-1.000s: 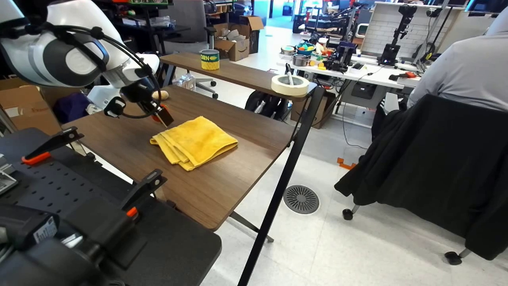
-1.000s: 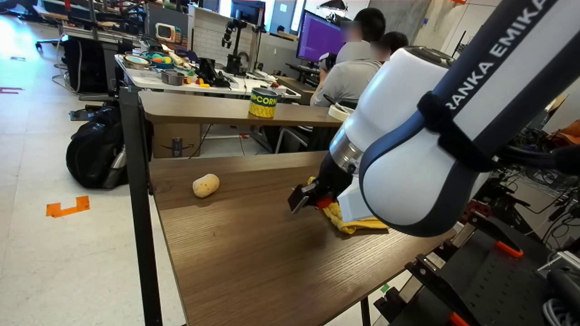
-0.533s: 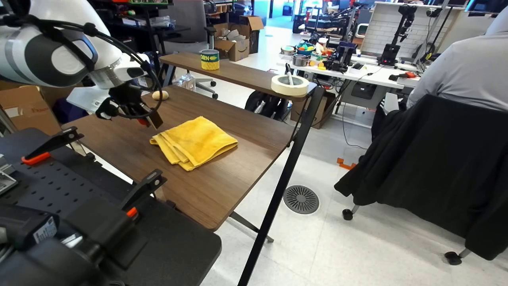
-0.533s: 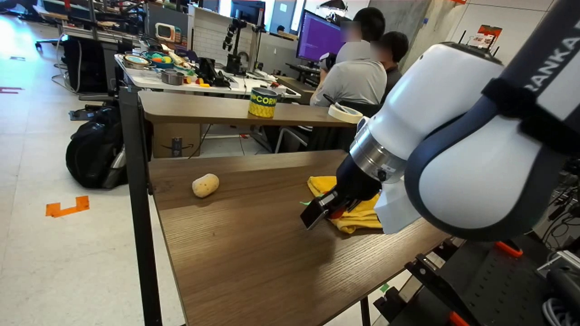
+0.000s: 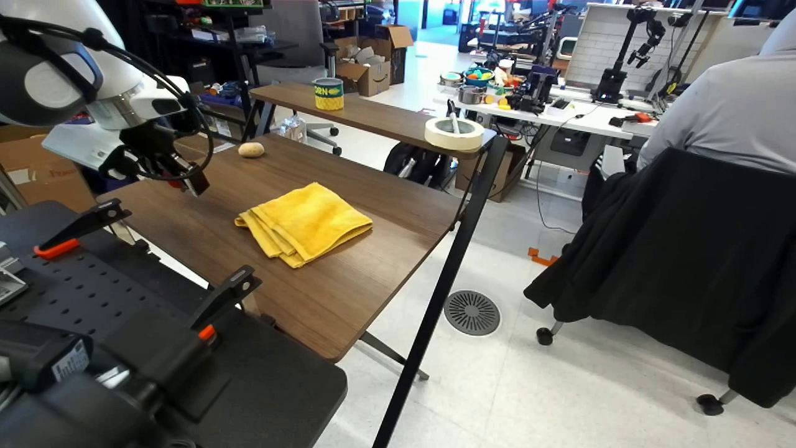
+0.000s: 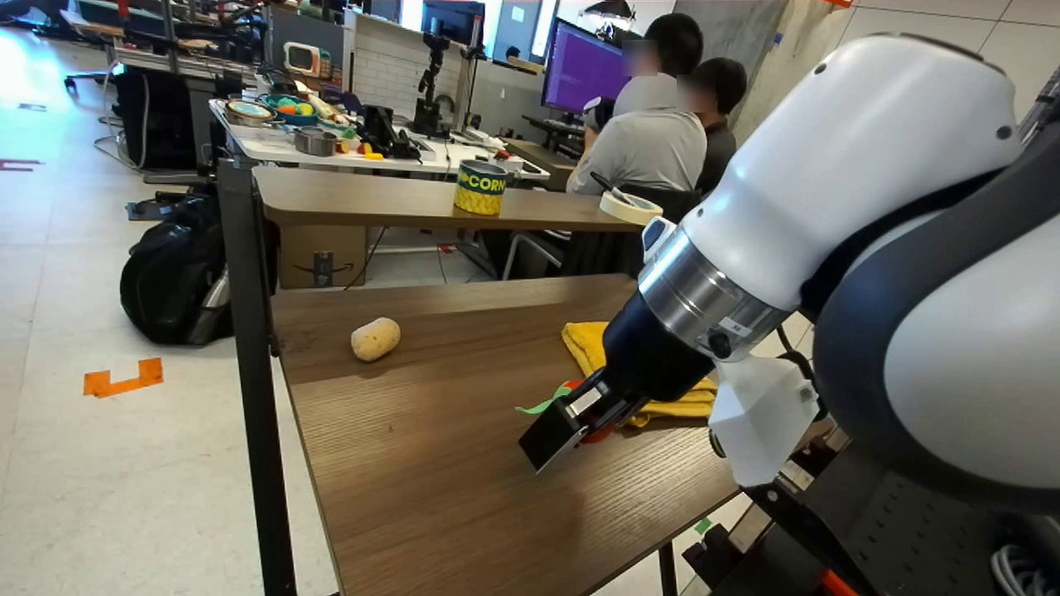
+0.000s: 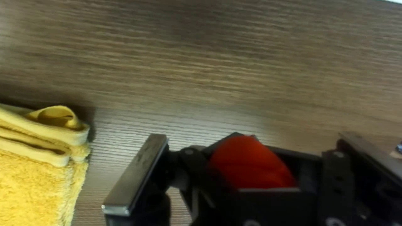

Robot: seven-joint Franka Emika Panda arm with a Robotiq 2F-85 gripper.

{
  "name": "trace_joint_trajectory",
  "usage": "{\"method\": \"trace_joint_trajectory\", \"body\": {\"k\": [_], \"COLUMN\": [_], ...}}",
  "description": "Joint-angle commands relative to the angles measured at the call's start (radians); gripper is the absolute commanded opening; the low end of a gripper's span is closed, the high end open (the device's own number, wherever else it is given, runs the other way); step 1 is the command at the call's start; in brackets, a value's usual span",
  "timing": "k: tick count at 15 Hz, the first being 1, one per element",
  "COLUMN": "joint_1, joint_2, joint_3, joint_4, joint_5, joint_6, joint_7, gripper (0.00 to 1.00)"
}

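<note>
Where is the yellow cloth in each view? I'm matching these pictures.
In an exterior view: cloth left of centre, wholly visible.
In an exterior view: cloth right of centre, partly hidden by the robot arm.
Wrist view: cloth in the lower left corner, cut off.
Shared landmark: the wooden tabletop beneath it.

Smooth wood grain with a satin sheen across the desk (image 5: 323, 298). Rough terry on the yellow cloth (image 5: 311, 218). Dull metal along the gripper fingers (image 7: 137, 172); matt finish on the red thing (image 7: 251, 163) between, material unclear. Matt potato (image 6: 375, 339) near a desk corner. Glossy white plastic-looking shell on the arm (image 6: 853, 165).
</note>
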Motion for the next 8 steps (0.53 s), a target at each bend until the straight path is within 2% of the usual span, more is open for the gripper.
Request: {"method": "trace_joint_trajectory", "body": {"k": [1,7,8], "joint_1": [0.116,0.221,0.229], "joint_2": [0.050,0.102,0.105], "joint_3": [-0.054,-0.110,-0.118], "joint_4": [0.063,0.106,0.108], "joint_5": [0.058,0.096,0.099], "joint_6": [-0.026,-0.031,-0.035], "joint_7": [0.026,0.046,0.048], "gripper": [0.00,0.00,0.25]}}
